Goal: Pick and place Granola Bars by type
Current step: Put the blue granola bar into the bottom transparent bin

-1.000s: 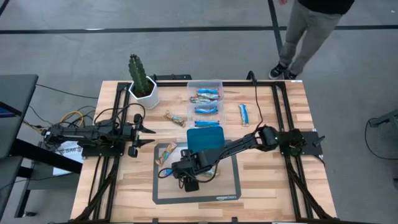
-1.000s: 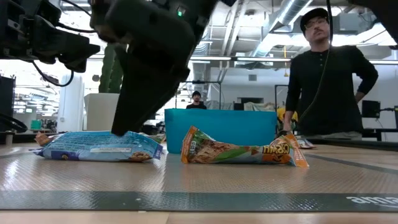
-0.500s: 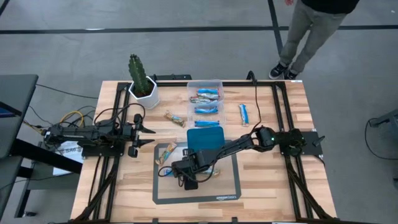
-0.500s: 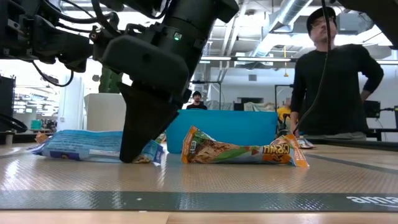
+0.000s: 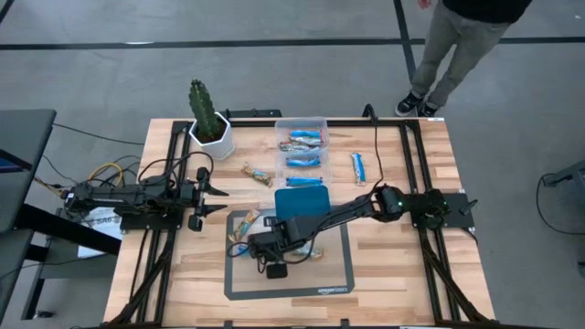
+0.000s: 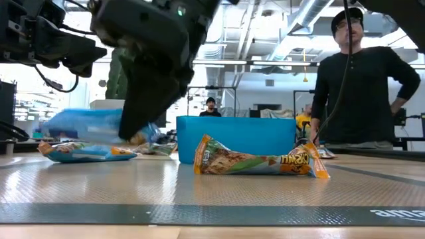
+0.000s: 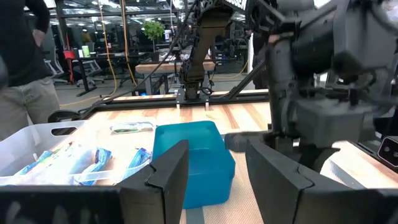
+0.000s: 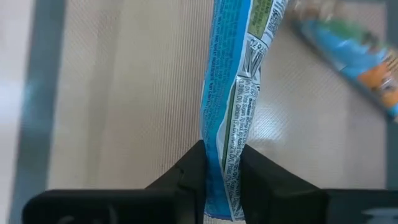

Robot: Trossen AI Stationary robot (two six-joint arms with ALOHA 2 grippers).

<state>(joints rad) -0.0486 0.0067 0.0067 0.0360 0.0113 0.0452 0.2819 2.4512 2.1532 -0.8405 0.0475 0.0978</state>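
Observation:
My right gripper reaches over the grey mat and is shut on a blue-and-white granola bar, which also shows in the right wrist view. A tan-green bar lies flat on the mat in front of the teal tray. Another bar with orange ends lies below the lifted one. The clear box holds blue bars. Loose bars lie on the table: a blue one and a tan one. My left gripper waits open at the left. My right gripper pinches the blue bar near one end between its two fingers. The fingers come from above, pointing down, and lie across the bar. The bar is lifted clear of the mat and sticks out about level toward the table's left.
A cactus in a white pot stands at the far left. A person stands beyond the table's far right corner. Bare wood shows at the table's right and near left.
My right gripper has gone down onto the blue bar on the mat, taken hold of it, and risen a little toward the table's left. The bar has been lifted clear of the mat, uncovering the orange-ended bar behind it.

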